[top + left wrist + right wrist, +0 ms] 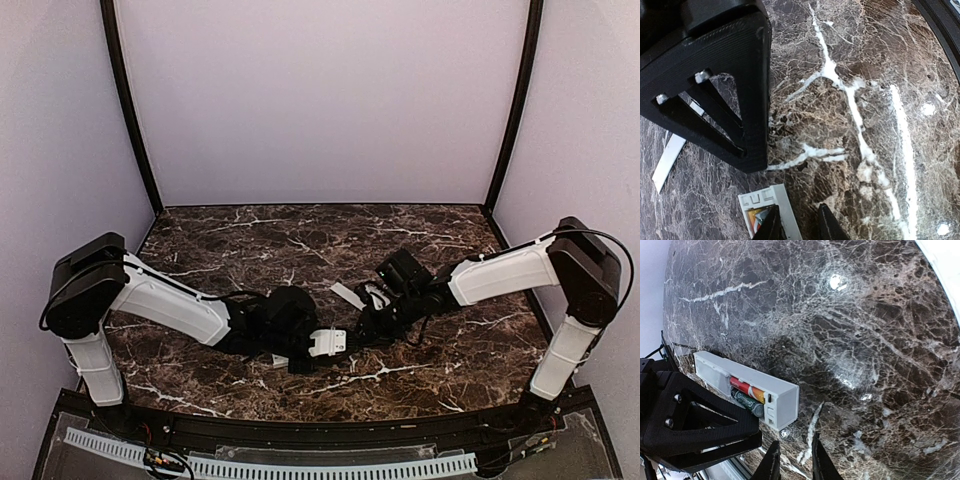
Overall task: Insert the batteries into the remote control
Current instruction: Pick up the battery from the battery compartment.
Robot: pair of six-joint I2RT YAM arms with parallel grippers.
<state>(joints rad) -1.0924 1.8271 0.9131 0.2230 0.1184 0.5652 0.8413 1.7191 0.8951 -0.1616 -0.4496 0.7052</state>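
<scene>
The white remote control [770, 390] lies on the marble with its slot open and facing up. The red battery [742, 386] and the dark green battery [746, 402] lie side by side inside the slot. My right gripper [794, 460] hovers just off the remote's end, its jaws a narrow gap apart and empty. My left gripper [799, 225] is open: one finger [771, 225] lies over the remote's [785, 207] slot, the other stands apart on the marble. In the top view the remote [328, 343] sits under my left gripper [303, 352].
A thin flat white cover plate [347, 295] lies on the marble just beyond the remote and also shows in the left wrist view [667, 157]. The right gripper's black body [715, 90] hangs close beside the left one. The table's near edge runs close in front.
</scene>
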